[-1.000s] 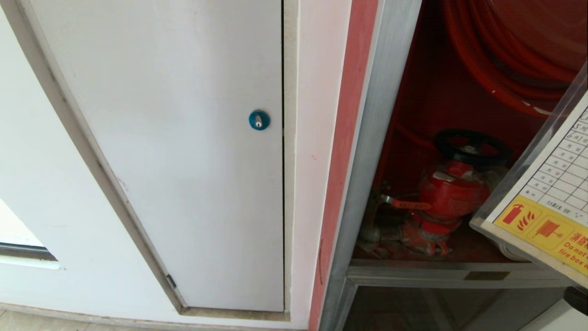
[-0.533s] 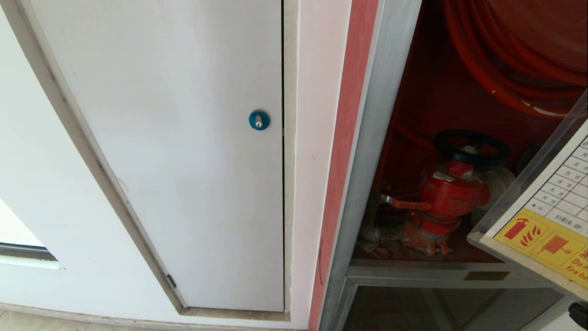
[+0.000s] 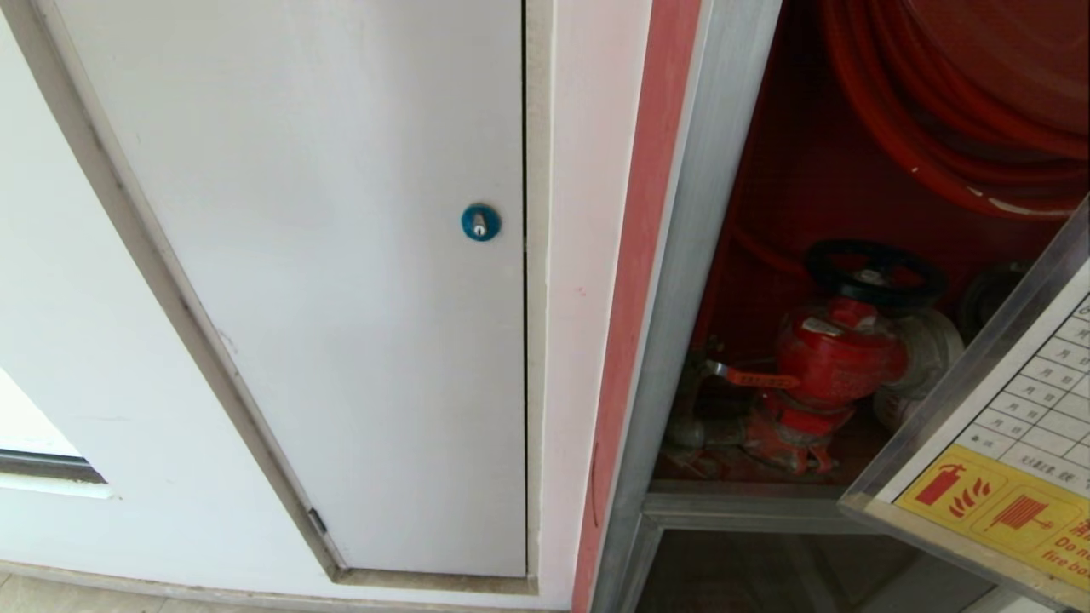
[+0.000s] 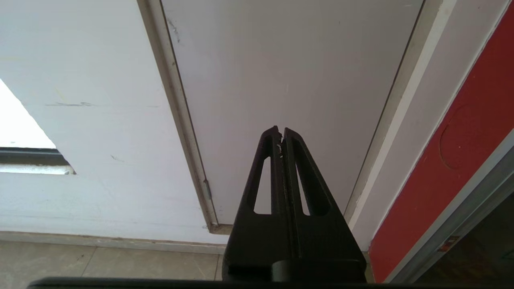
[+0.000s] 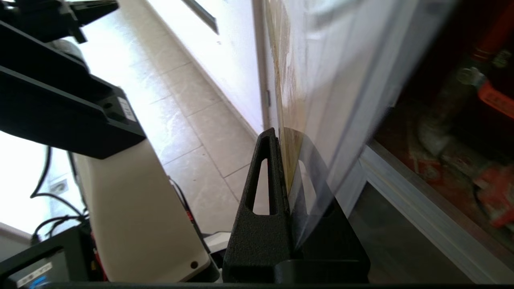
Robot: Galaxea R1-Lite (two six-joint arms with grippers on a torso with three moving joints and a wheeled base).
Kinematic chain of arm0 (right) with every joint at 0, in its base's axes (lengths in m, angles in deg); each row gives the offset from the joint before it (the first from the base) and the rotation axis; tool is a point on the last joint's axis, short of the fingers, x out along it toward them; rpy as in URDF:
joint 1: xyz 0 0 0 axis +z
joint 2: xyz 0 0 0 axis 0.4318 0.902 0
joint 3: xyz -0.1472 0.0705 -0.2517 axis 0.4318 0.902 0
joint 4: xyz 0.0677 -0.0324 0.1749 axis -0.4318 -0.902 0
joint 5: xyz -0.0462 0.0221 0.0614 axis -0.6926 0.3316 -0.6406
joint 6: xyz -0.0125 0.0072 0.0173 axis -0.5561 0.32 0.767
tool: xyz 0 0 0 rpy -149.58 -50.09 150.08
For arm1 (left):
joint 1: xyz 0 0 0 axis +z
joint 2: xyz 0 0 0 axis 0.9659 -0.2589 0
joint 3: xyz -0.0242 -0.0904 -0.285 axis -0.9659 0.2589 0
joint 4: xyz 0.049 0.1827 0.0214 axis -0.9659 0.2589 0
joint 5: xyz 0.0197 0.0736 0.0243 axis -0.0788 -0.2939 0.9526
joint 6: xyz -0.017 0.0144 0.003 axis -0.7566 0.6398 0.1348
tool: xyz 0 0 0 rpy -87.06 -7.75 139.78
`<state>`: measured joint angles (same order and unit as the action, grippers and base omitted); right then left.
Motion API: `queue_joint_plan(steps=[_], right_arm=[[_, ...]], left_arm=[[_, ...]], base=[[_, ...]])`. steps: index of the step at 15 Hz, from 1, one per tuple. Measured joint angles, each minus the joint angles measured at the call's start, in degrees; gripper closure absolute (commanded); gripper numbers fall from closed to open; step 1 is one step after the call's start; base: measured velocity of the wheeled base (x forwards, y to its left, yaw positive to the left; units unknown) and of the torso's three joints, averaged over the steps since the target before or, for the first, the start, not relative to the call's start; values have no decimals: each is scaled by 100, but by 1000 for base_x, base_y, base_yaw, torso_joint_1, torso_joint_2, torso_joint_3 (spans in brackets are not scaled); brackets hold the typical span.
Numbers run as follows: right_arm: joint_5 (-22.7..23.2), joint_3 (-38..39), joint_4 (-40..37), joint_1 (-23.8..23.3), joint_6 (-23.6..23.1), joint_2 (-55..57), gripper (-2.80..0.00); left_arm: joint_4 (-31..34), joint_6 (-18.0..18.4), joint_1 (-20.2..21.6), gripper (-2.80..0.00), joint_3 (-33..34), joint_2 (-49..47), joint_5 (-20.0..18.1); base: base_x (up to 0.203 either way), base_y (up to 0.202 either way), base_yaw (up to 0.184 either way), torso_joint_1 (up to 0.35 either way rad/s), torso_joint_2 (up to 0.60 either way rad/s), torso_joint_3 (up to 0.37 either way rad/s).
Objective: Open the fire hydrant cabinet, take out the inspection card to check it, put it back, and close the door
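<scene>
One tool matters: the right tool [image 5: 286,160] is clamped on the inspection card [image 3: 1013,443], which hangs edge-on just outside the fire hydrant cabinet [image 3: 724,255], its opening to the card's left (left tool [image 4: 281,134] closed, idle).

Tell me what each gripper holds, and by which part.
Right gripper: shut on the inspection card, pinching the sleeve's bottom edge by its yellow band. Left gripper: shut, empty.
</scene>
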<state>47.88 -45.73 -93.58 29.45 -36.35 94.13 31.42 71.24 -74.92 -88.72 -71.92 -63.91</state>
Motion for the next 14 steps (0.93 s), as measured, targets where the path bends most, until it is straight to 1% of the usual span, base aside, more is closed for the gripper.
queue_joint_plan(steps=[2,5,7,11,14], right_arm=[[-4,-153,18,274,-40,265,0],[-8,-295,20,629,-336,711,0],[-17,-415,20,901,-447,988,0],[-130,-812,18,1409,-466,1506,0],[-222,-1097,18,1687,-478,1909,0]], left_arm=[[-1,2,0,0,0,0,-1],[-1,0,0,0,0,0,0],[-1,3,0,0,0,0,0],[-1,2,0,0,0,0,-1],[1,2,0,0,0,0,-1]], base=[[0,0,0,0,0,0],[0,0,0,0,0,0],[0,0,0,0,0,0],[0,0,0,0,0,0],[0,0,0,0,0,0]])
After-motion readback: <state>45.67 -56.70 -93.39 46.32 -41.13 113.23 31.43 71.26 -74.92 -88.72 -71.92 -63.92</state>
